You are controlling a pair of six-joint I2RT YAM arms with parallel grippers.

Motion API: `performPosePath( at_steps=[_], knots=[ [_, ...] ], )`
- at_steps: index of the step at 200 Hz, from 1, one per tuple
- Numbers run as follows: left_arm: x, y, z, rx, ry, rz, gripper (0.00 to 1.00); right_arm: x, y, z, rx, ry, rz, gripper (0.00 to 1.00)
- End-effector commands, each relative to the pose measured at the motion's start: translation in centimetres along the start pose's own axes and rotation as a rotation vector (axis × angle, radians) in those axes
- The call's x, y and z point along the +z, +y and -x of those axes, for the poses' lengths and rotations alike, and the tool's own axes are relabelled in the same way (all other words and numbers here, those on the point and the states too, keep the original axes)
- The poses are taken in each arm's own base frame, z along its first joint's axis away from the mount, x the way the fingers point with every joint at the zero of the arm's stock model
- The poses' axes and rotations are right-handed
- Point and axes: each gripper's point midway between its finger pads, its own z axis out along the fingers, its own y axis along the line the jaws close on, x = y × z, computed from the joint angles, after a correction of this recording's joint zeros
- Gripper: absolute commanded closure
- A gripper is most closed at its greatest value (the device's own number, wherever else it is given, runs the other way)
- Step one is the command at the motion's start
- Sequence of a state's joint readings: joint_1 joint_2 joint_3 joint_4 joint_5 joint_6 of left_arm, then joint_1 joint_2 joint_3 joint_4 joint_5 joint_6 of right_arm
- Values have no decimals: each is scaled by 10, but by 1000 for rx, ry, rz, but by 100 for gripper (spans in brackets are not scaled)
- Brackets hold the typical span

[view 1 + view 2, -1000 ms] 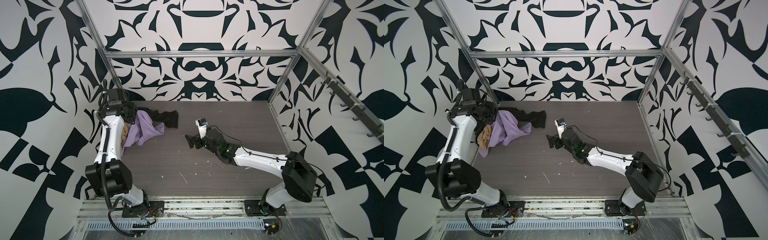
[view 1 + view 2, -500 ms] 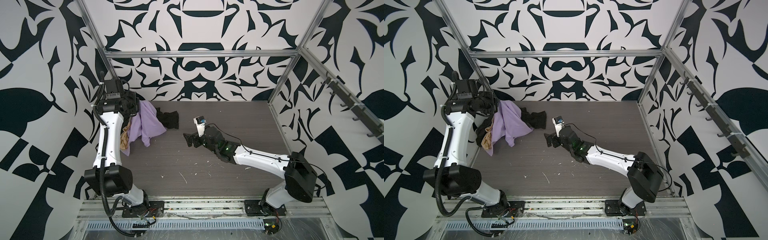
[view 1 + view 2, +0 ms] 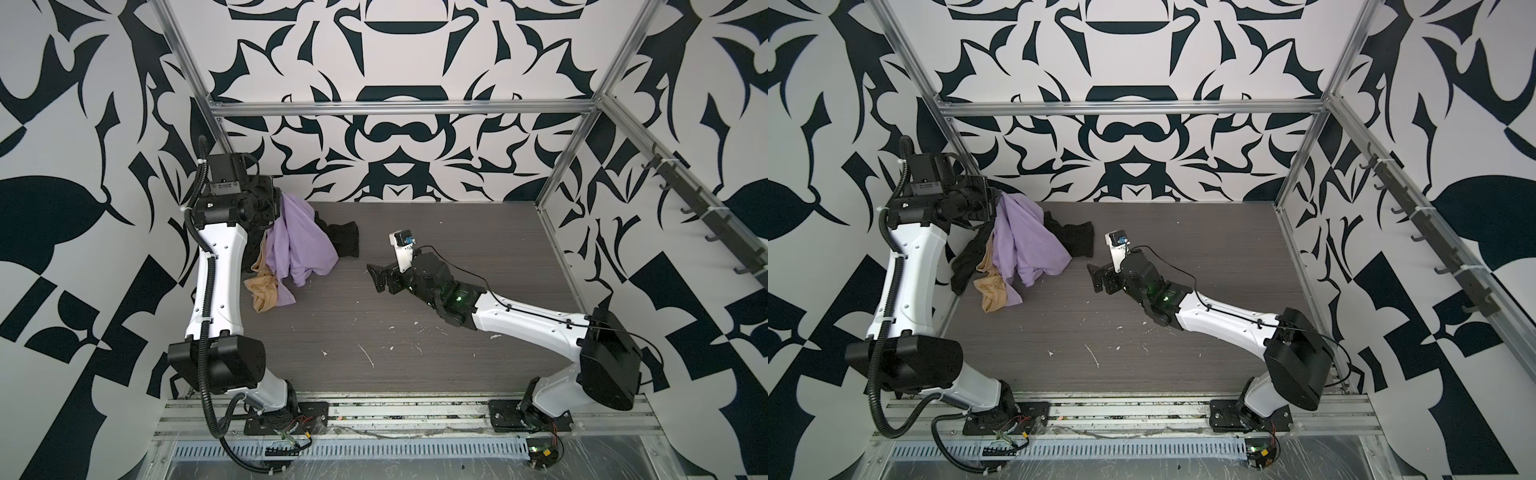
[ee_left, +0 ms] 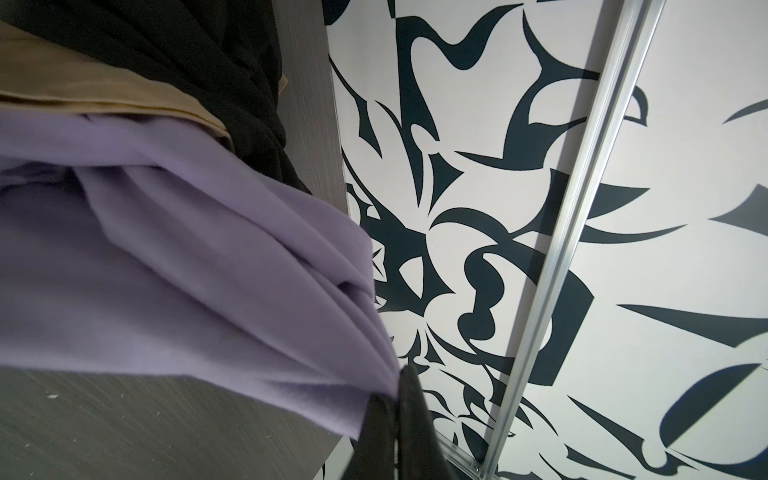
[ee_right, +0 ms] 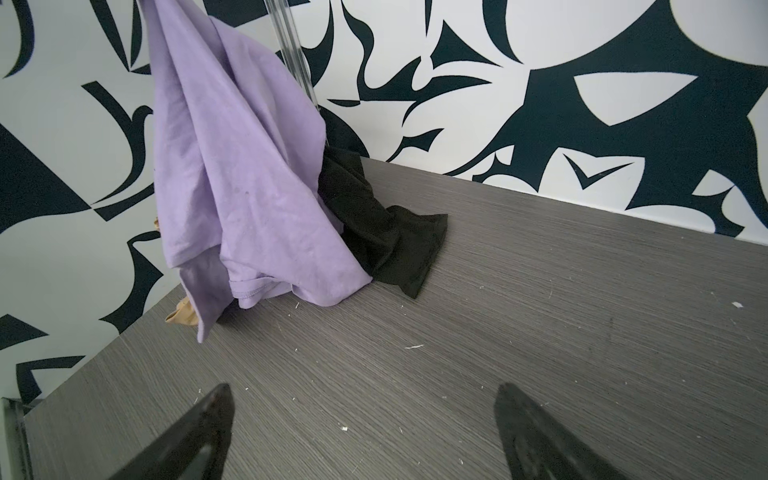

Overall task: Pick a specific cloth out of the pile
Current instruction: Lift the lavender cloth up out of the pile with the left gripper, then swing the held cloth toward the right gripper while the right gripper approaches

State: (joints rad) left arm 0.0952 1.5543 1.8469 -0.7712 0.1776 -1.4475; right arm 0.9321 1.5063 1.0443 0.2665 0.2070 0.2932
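Lilac thin fabric cloth hangs from the left gripper, which is clenched on its top. Its lower folds rest against the large black cloth and the small tan-orange cloth at the far left corner of the dark wood-grain table. The lift is under way; next it likely needs raising clear. The right gripper waits spread wide, empty.

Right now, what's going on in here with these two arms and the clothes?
The left tool is shut on a thin light purple fabric cloth, holding its top up near the far left corner while its lower folds rest on the dark wood-grain table. A large black cloth and a small tan-orange cloth lie beside and partly under it. The right tool is open and empty, well above the table's middle, facing them.
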Motion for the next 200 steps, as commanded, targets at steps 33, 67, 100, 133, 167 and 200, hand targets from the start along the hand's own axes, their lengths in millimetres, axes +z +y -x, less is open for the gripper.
performPosePath(
  at_steps=[33,67,100,133,167,200],
  knots=[
    [-36,-67,-31,80,104,-246,100,-15,7,31,13,-97,17,1],
    [-40,-79,-38,88,131,-290,100,-18,10,33,12,-105,25,0],
    [-44,-100,-55,129,198,-365,100,-21,11,38,9,-118,27,0],
    [-48,-122,-81,197,332,-472,100,-30,16,46,-16,-146,55,1],
    [-51,-126,-100,261,386,-492,100,-49,18,64,-84,-214,73,0],
    [-58,-128,-121,310,439,-501,100,-74,14,83,-192,-274,47,0]
  ],
)
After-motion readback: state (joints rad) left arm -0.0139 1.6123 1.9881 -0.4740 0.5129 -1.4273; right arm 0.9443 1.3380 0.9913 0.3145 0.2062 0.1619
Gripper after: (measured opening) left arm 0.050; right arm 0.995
